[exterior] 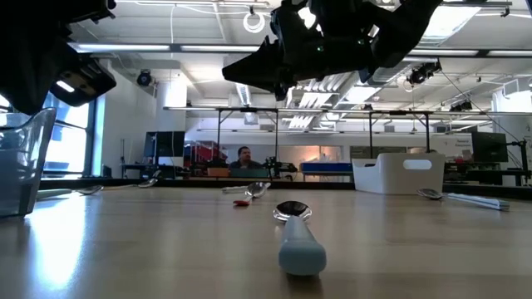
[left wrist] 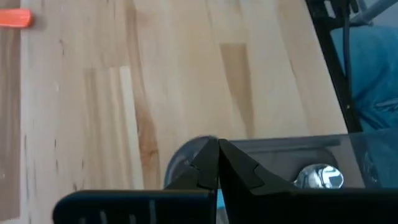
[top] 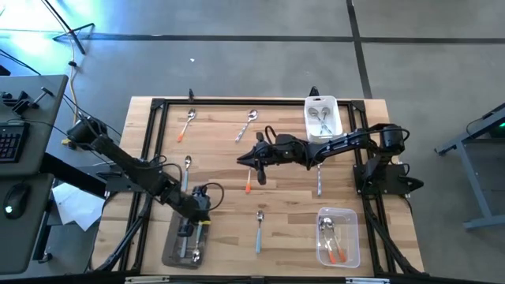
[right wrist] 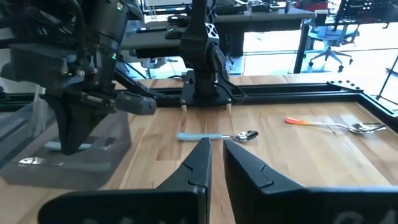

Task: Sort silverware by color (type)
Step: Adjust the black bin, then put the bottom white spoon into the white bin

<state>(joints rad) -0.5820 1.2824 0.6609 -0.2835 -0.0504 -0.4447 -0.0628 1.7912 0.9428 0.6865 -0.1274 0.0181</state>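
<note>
My left gripper (top: 195, 226) is closed over the grey tub (top: 175, 251), my right gripper (top: 247, 161) narrowly open above the table (top: 229, 225).

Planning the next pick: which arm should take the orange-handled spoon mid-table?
Right. The right gripper hangs just beside the orange-handled spoon at the table's middle, while the left gripper is farther off, over the end of the grey tub.

Both my arms are dark, nearly black, built of jointed segments with thin black cables along them. My left gripper (left wrist: 217, 168) and right gripper (right wrist: 214, 163) each have two pointed, wedge-shaped black fingers.
</note>
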